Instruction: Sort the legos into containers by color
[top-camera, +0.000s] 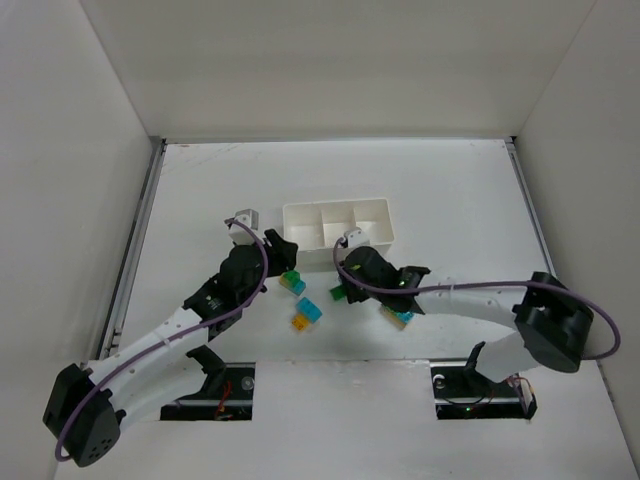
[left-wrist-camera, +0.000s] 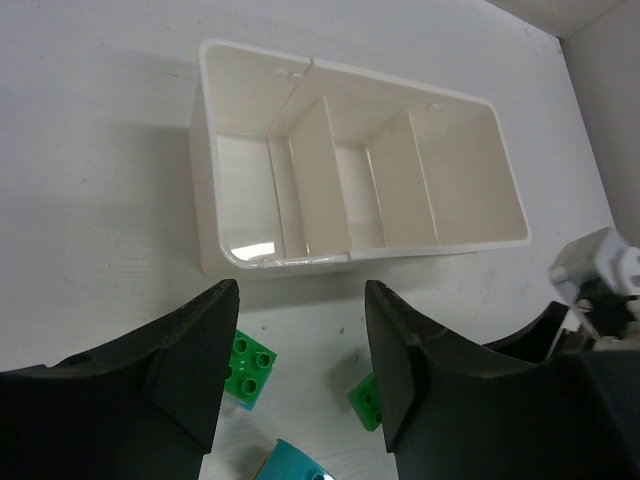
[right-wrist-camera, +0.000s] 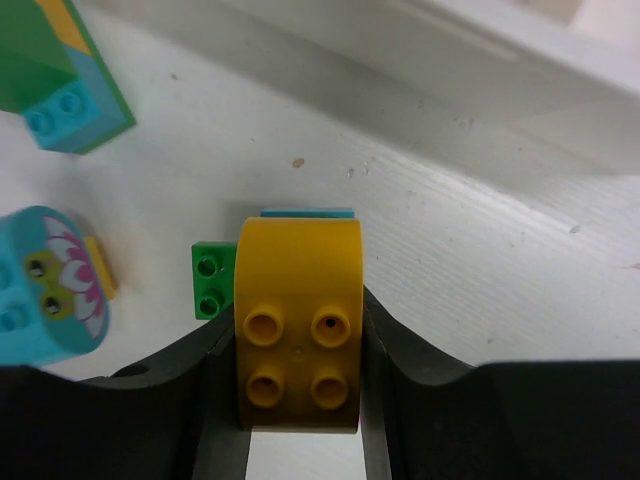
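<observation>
White rectangular plastic tray (top-camera: 335, 206) with two inner dividers stands near the middle of the counter (top-camera: 450, 190), and its three compartments run side by side from left to right. Every brick lies outside it, on the side toward the near edge.

The top view shows four clusters there:
- One green-on-cyan stack (top-camera: 293, 282) is just beside the tray's near wall, toward the left edge.
- One cyan-and-orange stack (top-camera: 307, 316) is closer to the near edge.
- One small green brick (top-camera: 338, 293) is beside the right gripper.
- One yellow-and-cyan piece (top-camera: 401, 316) is partly under the right arm (top-camera: 480, 300), toward the right edge.

The left gripper (left-wrist-camera: 300, 370) is released. Its jaws are half open above the green-on-cyan stack and touch no brick, and the tray is just beyond them.

The right gripper (right-wrist-camera: 300, 322) is clenched on a fifth piece, one yellow-orange four-stud brick with a rounded end (right-wrist-camera: 298, 290), with one finger pressed to each side. In the right wrist view the small green brick touches this brick's left side, and a thin cyan edge shows past its far end. I cannot tell whether the held brick rests on the counter or is lifted off it.
</observation>
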